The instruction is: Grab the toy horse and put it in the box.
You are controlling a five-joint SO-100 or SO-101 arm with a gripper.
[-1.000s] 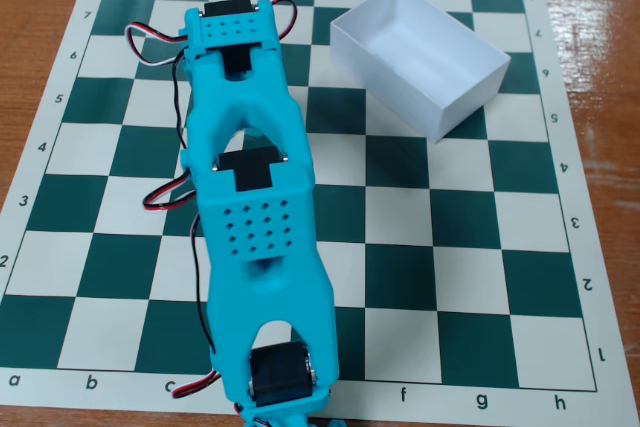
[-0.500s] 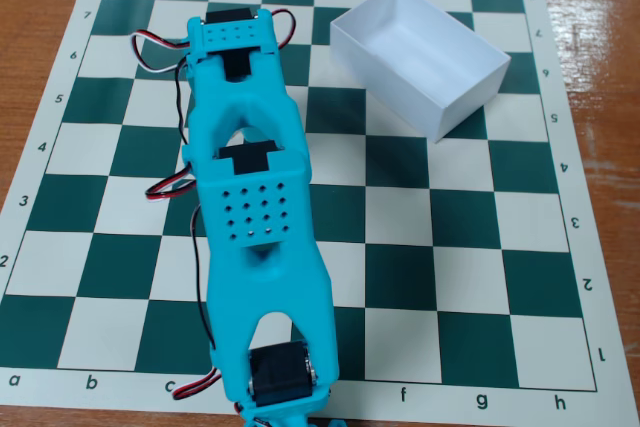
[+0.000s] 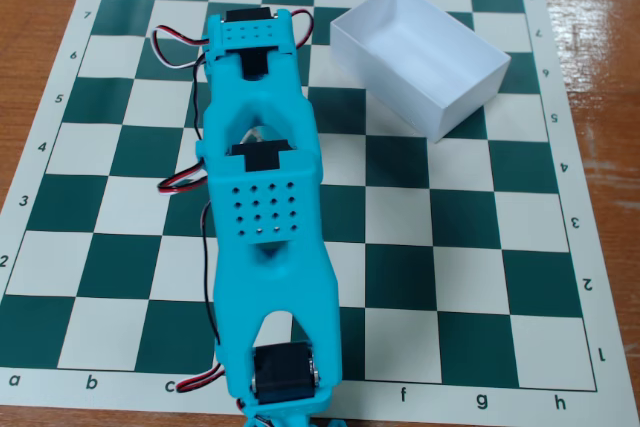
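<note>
The white open-top box (image 3: 420, 57) stands empty at the back right of the chessboard, turned at an angle. My cyan arm (image 3: 262, 207) reaches from the front edge up over the board's left-middle, with its wrist end (image 3: 250, 35) near the far rows. The gripper's fingers are hidden beneath the arm, so I cannot tell how the jaws stand. The toy horse is not clearly in view. A small pale shape (image 3: 257, 133) shows through a gap in the arm, but I cannot tell what it is.
The green-and-white chessboard mat (image 3: 480, 277) lies on a wooden table (image 3: 600, 7). Red, black and white cables (image 3: 180, 52) loop out on the arm's left side.
</note>
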